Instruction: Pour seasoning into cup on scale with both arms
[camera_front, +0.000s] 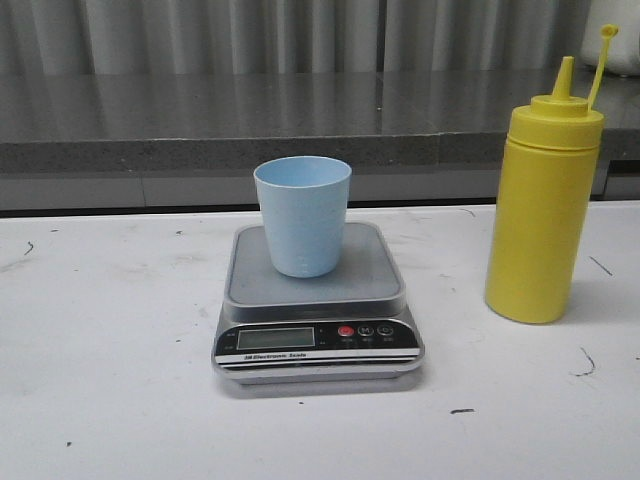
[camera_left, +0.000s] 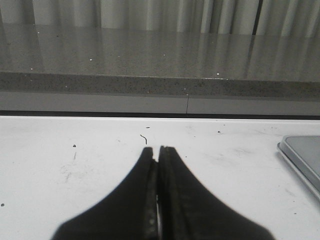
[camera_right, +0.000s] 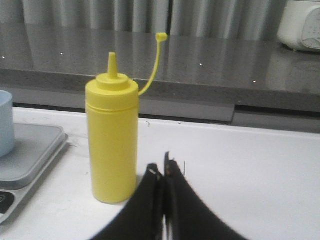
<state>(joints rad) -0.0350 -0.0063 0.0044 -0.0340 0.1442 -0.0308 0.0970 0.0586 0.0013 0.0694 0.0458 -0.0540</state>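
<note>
The pale blue cup (camera_front: 303, 215) stands upright on the platform of the silver scale (camera_front: 316, 305) at the table's middle. The yellow seasoning bottle (camera_front: 541, 205) stands upright to the scale's right, nozzle uncovered, its cap hanging on a thin strap. No arm shows in the front view. In the right wrist view the seasoning bottle (camera_right: 112, 134) stands just beside and beyond my right gripper (camera_right: 162, 168), which is shut and empty; the cup's edge (camera_right: 5, 122) and the scale (camera_right: 27, 152) show at the side. My left gripper (camera_left: 156, 148) is shut and empty over bare table, the scale's corner (camera_left: 302, 155) off to one side.
The white table (camera_front: 120, 380) carries small dark scuff marks. A grey speckled counter ledge (camera_front: 200, 150) runs along the back. A white appliance (camera_right: 302, 22) sits on that ledge at the far right.
</note>
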